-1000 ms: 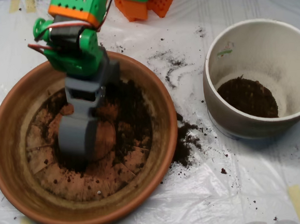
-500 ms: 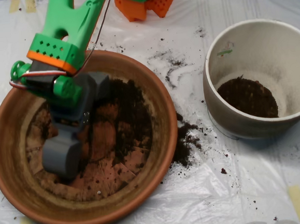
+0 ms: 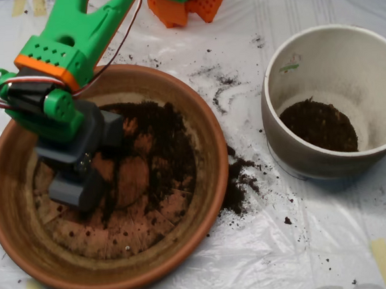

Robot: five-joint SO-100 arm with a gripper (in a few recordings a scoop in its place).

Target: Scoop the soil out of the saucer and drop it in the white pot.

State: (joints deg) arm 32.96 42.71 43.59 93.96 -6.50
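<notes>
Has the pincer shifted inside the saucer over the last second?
Yes. The pincer has slid left across the saucer, away from the white pot, and now sits near the saucer's left inner wall.

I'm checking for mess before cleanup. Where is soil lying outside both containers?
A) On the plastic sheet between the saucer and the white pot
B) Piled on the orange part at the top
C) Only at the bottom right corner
A: spilled soil lies on the sheet beside the saucer rim, toward the white pot.

Even, bright light, soft shadows, glare on the plastic sheet, slightly soft focus.
</notes>
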